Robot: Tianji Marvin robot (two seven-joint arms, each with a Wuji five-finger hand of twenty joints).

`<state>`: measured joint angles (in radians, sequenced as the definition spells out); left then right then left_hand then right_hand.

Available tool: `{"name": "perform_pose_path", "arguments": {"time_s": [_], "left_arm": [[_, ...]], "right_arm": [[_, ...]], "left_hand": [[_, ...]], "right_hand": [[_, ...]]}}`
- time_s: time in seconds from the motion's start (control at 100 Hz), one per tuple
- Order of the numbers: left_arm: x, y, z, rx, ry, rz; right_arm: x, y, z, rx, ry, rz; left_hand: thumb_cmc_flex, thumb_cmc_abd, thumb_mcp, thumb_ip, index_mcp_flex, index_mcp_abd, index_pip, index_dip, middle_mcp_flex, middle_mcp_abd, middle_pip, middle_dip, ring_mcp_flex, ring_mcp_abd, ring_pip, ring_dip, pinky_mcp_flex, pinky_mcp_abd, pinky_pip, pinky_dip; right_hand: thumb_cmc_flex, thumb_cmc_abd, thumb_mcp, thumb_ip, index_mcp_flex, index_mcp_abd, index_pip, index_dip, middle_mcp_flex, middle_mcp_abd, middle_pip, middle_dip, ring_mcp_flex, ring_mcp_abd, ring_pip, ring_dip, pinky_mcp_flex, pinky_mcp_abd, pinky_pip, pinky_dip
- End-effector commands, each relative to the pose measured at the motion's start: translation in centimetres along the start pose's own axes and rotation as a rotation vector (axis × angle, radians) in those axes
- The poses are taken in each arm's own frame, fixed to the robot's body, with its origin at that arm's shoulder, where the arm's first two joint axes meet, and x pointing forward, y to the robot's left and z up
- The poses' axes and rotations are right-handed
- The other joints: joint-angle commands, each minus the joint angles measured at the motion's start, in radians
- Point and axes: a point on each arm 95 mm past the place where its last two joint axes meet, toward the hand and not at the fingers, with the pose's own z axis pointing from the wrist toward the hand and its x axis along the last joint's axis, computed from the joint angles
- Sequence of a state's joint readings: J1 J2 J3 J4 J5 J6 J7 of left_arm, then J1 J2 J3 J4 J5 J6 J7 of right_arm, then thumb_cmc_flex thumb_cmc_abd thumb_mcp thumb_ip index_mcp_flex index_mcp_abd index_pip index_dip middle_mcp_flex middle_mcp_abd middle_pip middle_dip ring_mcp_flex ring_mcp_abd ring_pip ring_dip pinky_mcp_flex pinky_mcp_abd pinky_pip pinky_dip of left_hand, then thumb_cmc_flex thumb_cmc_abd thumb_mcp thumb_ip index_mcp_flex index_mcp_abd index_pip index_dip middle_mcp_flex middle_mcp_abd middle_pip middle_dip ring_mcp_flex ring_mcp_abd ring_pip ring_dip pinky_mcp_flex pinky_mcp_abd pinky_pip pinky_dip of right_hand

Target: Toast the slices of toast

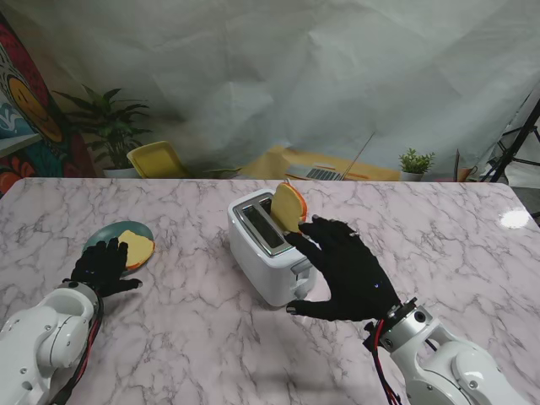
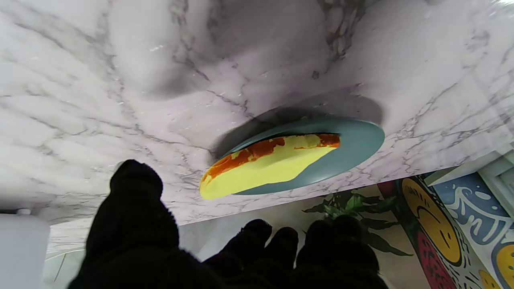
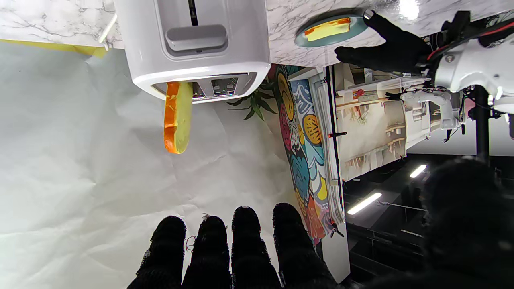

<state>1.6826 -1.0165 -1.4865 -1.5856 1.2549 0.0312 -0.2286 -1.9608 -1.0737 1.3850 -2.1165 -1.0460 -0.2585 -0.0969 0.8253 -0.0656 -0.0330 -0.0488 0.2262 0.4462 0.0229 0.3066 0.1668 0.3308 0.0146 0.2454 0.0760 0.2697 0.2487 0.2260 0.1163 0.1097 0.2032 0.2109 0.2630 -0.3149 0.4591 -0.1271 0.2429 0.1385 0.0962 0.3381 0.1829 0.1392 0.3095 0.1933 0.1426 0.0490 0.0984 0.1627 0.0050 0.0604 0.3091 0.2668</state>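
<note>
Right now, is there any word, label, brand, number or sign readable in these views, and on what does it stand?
None can be read.
toaster: no brand or label shows on its white body or its lever.
plate: plain, no print.
wall mural: painted shapes and faces only, no letters.

Marble table (image 1: 169,337) — toaster (image 1: 263,253), plate (image 1: 105,236)

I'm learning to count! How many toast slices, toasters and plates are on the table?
Toast slices: 2, one standing in the toaster slot and one lying on the plate
Toasters: 1, white
Plates: 1, teal
Total: 4
</note>
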Motion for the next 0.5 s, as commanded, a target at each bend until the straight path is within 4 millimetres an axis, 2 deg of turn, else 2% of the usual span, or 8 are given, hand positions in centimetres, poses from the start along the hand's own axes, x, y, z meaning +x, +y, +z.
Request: {"name": "perform_pose_path", "arguments": {"time_s": [0.0, 0.11, 0.49], "left_arm": [[0.0, 0.1, 0.6, -0.008, -0.005, -0.01], [0.2, 0.4, 1.5, -0.003, -0.012, -0.007], [1.1, 1.1, 3.4, -0.03, -0.001, -0.013]], "right_arm": [[0.0, -0.4, -0.3, 0.009, -0.009, 0.01], [0.0, -0.5, -0.4, 0.006, -0.012, 0.014], [-0.1, -0.4, -0.7, -0.017, -0.017, 0.018]], "left_hand": [[0.031, -0.02, 0.016, 0.033, 0.018, 0.03, -0.005, 0.016, 0.025, 0.012, 0.001, 0.009, 0.011, 0.036, 0.031, 0.009, -0.045, -0.004, 0.096, 0.006], [0.05, -0.027, 0.019, 0.035, 0.032, 0.031, -0.001, 0.018, 0.043, 0.018, 0.006, 0.013, 0.018, 0.044, 0.062, 0.023, -0.061, 0.001, 0.185, 0.032], [0.06, -0.032, 0.016, 0.029, 0.049, 0.011, 0.012, 0.031, 0.07, 0.001, 0.015, 0.026, 0.042, 0.031, 0.088, 0.037, -0.062, -0.015, 0.253, 0.055]], "right_hand": [[-0.01, 0.038, -0.006, 0.021, 0.018, 0.014, 0.011, -0.013, -0.005, -0.007, 0.022, 0.008, 0.01, -0.016, 0.018, -0.037, -0.001, -0.024, -0.013, -0.01], [-0.013, 0.038, 0.003, 0.02, 0.018, 0.013, 0.017, -0.016, -0.006, -0.01, 0.03, 0.011, 0.013, -0.017, 0.018, -0.036, 0.0, -0.021, -0.008, -0.01], [-0.022, 0.044, 0.033, 0.015, 0.023, 0.006, 0.045, -0.027, -0.004, -0.017, 0.065, 0.024, 0.029, -0.018, 0.022, -0.034, 0.003, -0.018, 0.014, -0.009]]}}
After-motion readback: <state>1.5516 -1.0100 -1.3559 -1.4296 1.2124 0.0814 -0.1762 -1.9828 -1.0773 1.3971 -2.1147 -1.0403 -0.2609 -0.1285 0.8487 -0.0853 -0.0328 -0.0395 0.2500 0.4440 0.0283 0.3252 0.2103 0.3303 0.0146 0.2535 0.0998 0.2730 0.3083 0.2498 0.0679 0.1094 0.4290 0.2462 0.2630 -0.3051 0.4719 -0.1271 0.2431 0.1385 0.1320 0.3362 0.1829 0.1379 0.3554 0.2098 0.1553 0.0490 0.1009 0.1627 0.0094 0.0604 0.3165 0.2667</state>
